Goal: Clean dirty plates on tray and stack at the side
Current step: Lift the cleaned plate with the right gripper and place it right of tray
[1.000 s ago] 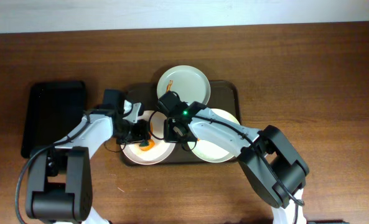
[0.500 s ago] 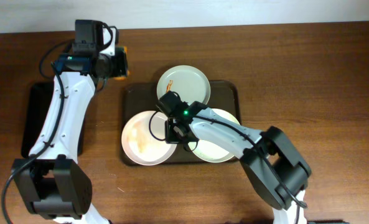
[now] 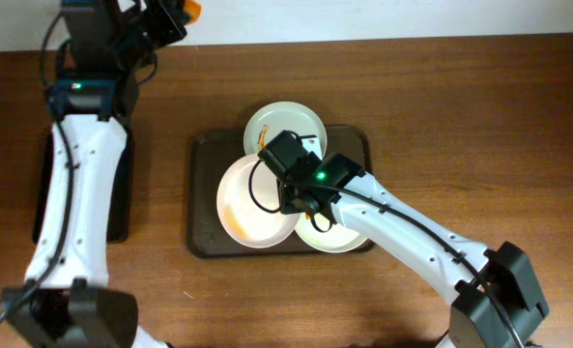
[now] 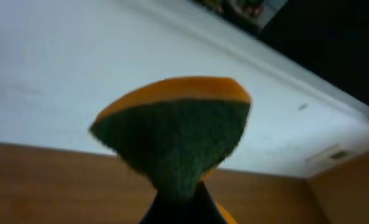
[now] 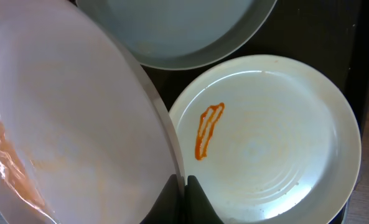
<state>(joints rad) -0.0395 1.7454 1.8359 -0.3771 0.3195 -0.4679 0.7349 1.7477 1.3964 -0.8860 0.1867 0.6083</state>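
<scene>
"On the table (image 3: 479, 116), your widest open room is the plain wood right of centre. On the left sits a black tray (image 3: 120, 208), with your left arm crossing above it."

"And the brown tray (image 3: 201, 193)?"

"Mid-table, with rounded corners and a raised rim; all three plates are over it. The held plate (image 3: 252, 208), whitish and glossy, is tilted up off the tray floor and overlaps the rims of the other two. Your right gripper (image 5: 184, 186) pinches its edge, fingers pressed tight on the rim."

"What does the wrist view add?"

"A faint orange smear low on the held plate's face, and a sharp orange-red stroke on the streaked plate (image 5: 265, 137), which lies flat just beside it. The third plate (image 5: 178, 31) lies beyond; from overhead your arm leaves most of it in view."

"Left side?"

"Your left gripper (image 4: 178, 208) is raised by the table's far edge, well apart from the tray. It is clamped on a sponge (image 4: 172, 137): orange foam and a coarse green scouring face, bowed by the squeeze."
</scene>
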